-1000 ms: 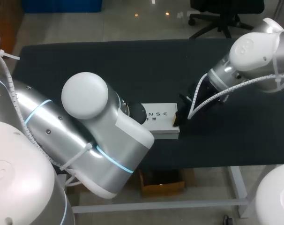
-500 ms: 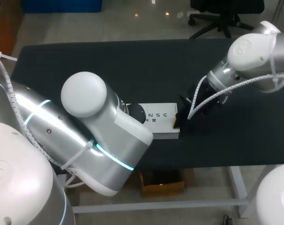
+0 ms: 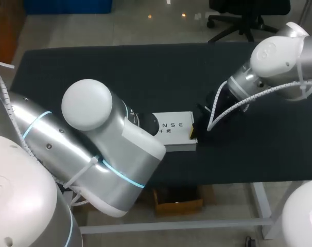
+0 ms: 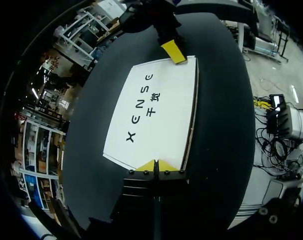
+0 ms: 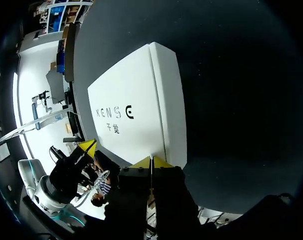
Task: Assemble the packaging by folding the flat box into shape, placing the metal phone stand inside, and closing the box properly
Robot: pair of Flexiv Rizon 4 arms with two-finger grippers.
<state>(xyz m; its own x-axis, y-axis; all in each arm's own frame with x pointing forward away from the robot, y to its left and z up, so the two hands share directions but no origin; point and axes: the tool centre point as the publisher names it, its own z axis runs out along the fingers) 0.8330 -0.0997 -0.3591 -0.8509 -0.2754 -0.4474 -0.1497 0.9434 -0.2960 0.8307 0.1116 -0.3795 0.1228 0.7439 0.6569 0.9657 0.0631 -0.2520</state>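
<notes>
The white box (image 3: 175, 129) lies flat and closed on the black table, its printed lid facing up. My left gripper (image 4: 155, 165) is shut, its yellow tips pressed together against the box's (image 4: 154, 110) left end. In the head view that gripper is hidden behind my left arm (image 3: 109, 149). My right gripper (image 5: 151, 162) is shut too, tips touching the box's (image 5: 136, 105) right end, where the head view shows it (image 3: 193, 133). Neither holds anything. Each wrist view shows the other arm's yellow tips at the far end of the box. No phone stand shows.
The black table top (image 3: 145, 77) stretches wide behind the box and to its right. Its front edge (image 3: 223, 182) runs close below the box. My bulky left arm covers the table's front left part.
My left arm's elbow has drifted slightly to the left. The box and the right gripper have kept their places, and both grippers stay shut.
</notes>
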